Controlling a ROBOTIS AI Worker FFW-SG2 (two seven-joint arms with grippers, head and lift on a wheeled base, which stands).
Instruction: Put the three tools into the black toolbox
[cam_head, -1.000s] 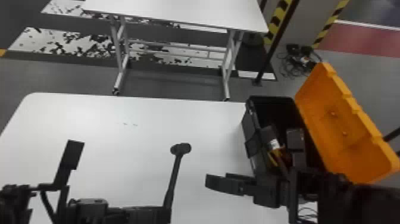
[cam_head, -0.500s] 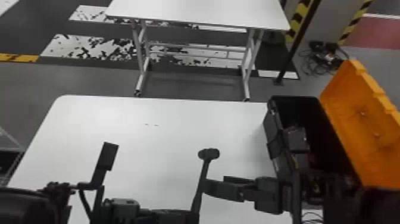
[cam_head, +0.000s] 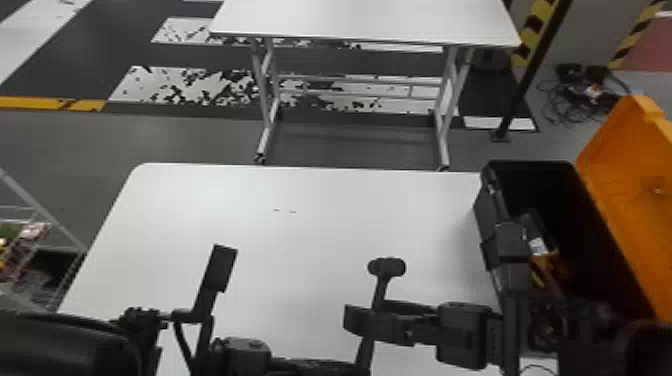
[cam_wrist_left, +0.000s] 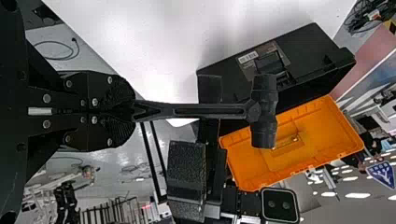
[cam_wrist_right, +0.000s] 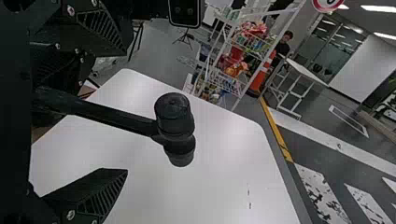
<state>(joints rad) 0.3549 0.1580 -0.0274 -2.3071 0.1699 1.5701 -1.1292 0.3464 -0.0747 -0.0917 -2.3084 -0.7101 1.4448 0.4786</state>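
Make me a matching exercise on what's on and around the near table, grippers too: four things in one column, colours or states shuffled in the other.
1. toolbox lid
2. left gripper
3. near tabletop
4. right gripper

A. white
B. fingers spread apart
C. orange
D. shut on the mallet's handle

Pairs: 1-C, 2-D, 3-A, 4-B

In the head view, the tabletop (cam_head: 300, 240), around six o'clock, looks smooth, with a soft sheen. The mallet (cam_head: 386, 267) at five o'clock has a matt, rubbery-looking head. Toward three o'clock, the toolbox (cam_head: 530, 169) is dull black plastic, its lid (cam_head: 635, 185) smooth orange plastic. The farther table's legs (cam_head: 446, 117), at eleven and one o'clock, look metal.
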